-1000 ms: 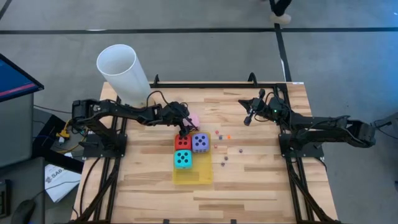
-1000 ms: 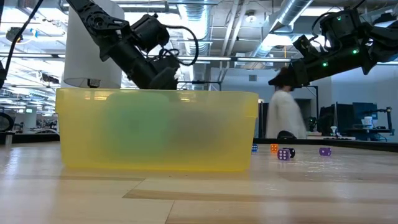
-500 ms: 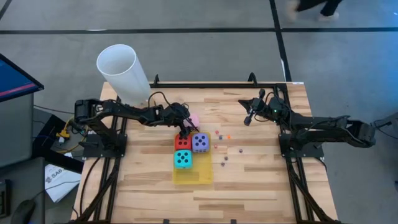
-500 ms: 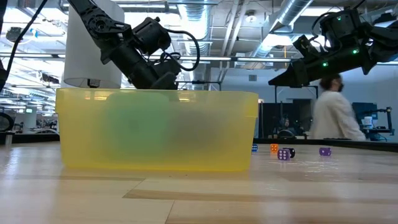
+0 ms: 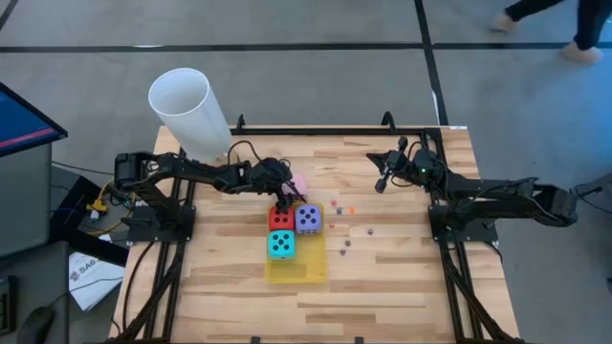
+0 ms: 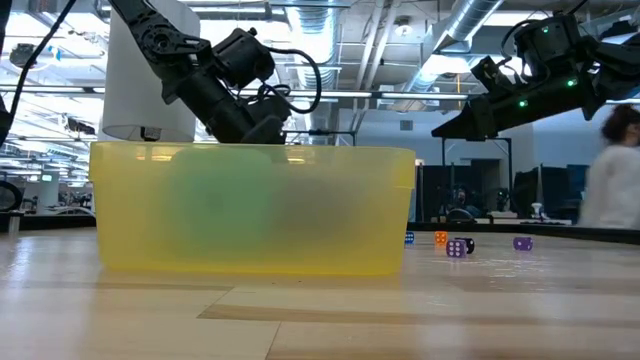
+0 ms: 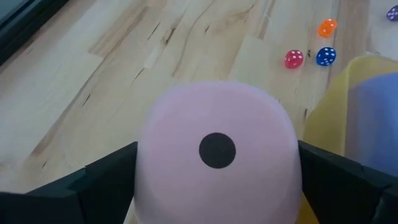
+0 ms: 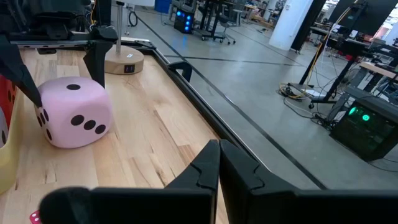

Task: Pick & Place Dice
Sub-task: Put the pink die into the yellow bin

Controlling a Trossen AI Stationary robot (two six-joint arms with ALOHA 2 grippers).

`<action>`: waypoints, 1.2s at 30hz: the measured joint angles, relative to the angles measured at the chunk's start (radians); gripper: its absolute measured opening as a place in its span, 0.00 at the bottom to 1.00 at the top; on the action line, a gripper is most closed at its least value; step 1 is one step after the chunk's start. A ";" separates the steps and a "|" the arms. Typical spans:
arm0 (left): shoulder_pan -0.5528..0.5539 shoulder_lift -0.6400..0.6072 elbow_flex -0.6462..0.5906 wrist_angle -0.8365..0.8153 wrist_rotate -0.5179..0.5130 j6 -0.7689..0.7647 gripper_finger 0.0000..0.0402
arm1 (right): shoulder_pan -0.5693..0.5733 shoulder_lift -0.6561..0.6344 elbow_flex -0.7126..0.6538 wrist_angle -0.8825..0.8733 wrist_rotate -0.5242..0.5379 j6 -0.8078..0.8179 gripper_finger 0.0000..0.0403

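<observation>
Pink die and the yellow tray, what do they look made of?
Pink die: likely soft foam or matte plastic; dull surface, no glare, rounded edges, flat dark pips. Yellow tray: translucent plastic with a frosted finish; blurred colours show through its wall, and the rim catches light. Neither material is certain from looks alone.

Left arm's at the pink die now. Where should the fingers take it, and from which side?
Grip the pink die on its two opposite flat side faces, about mid-height, coming from where the left gripper already is. Its open fingers straddle the cube squarely with the one-pip face toward the wrist camera. The die sits flat on the table, so parallel faces should hold well.
</observation>
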 joint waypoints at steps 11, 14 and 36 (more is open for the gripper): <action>0.000 0.000 -0.001 0.029 0.008 0.009 0.95 | 0.000 0.000 0.000 -0.001 0.000 0.000 0.01; 0.000 0.000 -0.001 0.057 0.006 0.031 0.96 | 0.000 0.000 0.000 -0.001 0.000 0.000 0.01; -0.007 -0.296 0.000 0.209 0.002 0.166 0.96 | 0.000 0.000 0.000 -0.001 0.000 0.000 0.01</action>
